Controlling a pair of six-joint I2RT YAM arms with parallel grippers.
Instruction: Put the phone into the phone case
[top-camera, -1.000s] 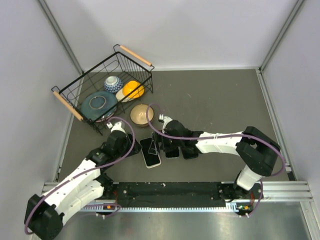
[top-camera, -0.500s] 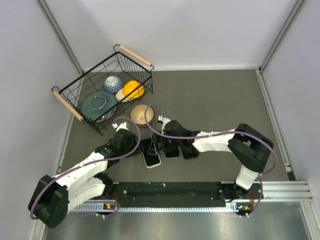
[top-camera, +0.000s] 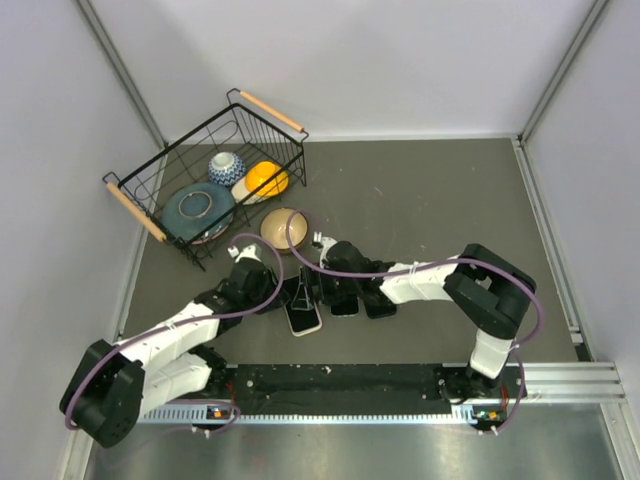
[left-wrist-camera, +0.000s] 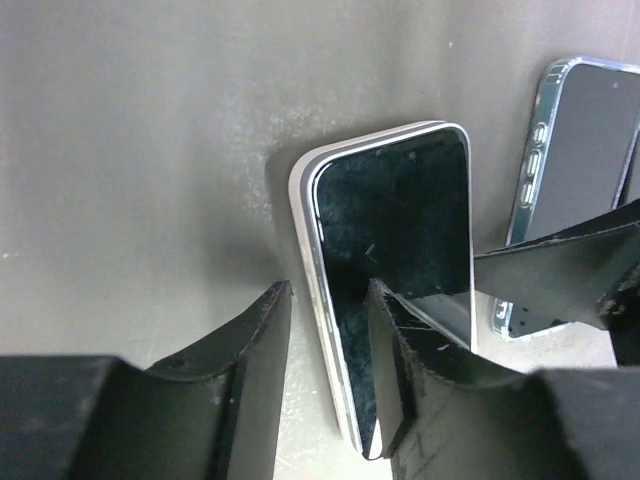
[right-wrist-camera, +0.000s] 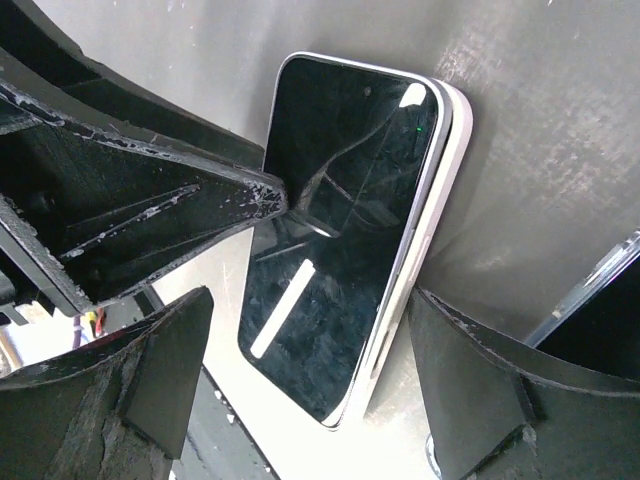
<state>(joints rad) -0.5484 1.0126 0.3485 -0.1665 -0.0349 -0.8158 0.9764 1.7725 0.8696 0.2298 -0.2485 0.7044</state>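
Layout of the table (top-camera: 430, 200). The phone (top-camera: 303, 310) lies on the phone case (left-wrist-camera: 300, 210) at near centre; a second phone (top-camera: 345, 303) and a third phone (top-camera: 380, 305) lie just to its right. A bowl (top-camera: 283, 229) sits behind them, beside the basket (top-camera: 136, 211) at far left, which holds a dish (top-camera: 198, 208).

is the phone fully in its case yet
Not fully: the phone lies on the white case, one long edge apparently raised above its rim.

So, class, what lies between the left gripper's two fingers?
The long edge of the phone and the white case beneath it, plus a sliver of bare table, seen in the left wrist view.
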